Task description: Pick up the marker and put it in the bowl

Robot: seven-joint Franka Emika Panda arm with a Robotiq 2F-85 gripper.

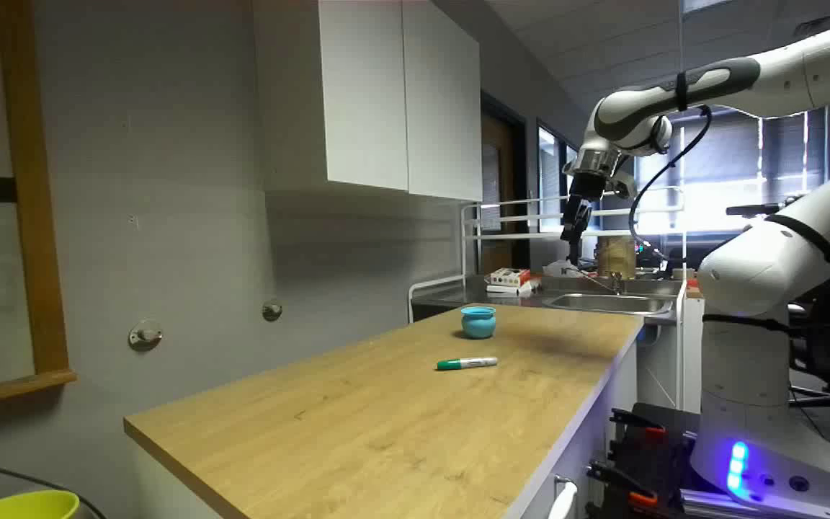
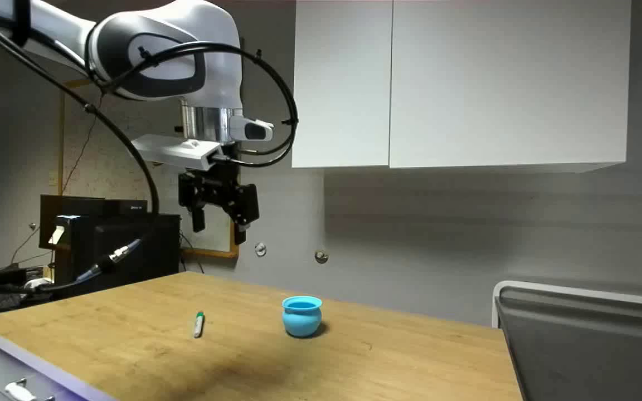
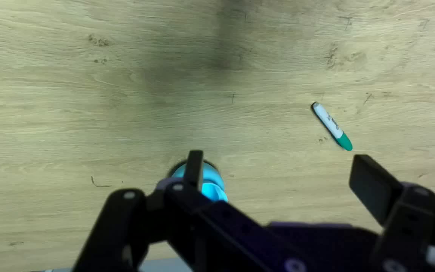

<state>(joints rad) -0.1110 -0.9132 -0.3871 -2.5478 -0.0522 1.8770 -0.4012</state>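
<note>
Jaws gaped wide, empty, and well below lay the marker, slantwise beyond them in the wrist view, green cap nearest!

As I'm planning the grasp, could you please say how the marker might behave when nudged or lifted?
The marker lies on its side and looks rounded, so it may roll. Its straight shape suggests stiffness; its slimness, little weight.
</note>
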